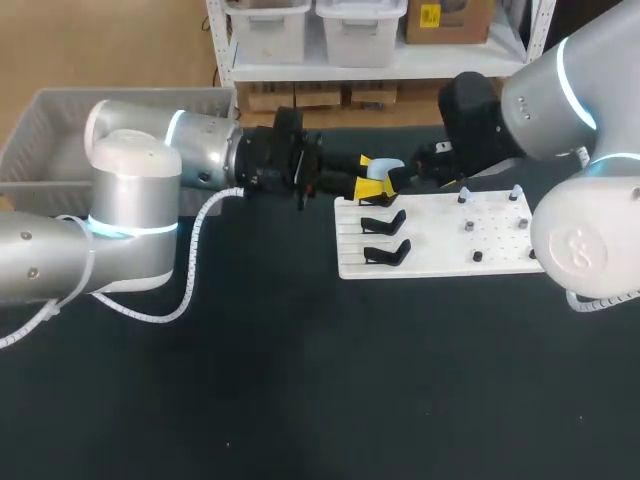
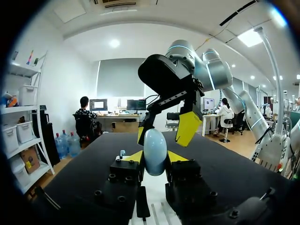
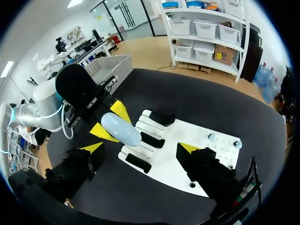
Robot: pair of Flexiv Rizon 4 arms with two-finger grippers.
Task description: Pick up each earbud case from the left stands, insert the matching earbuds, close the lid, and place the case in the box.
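Earbud case (image 2: 154,151) pinched in left gripper (image 2: 154,156); right gripper (image 3: 140,147) apparently straddles it.

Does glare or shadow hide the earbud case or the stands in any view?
Head view: no; the pale earbud case and the black stands read clearly, though the dark body of the left claw merges with the black table. Left wrist view: the earbud case carries only a soft highlight. Right wrist view: even light, and the stands contrast well with the white board.

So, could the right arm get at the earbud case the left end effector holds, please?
Probably yes: the right end effector is open with the earbud case just ahead of it, nothing between.
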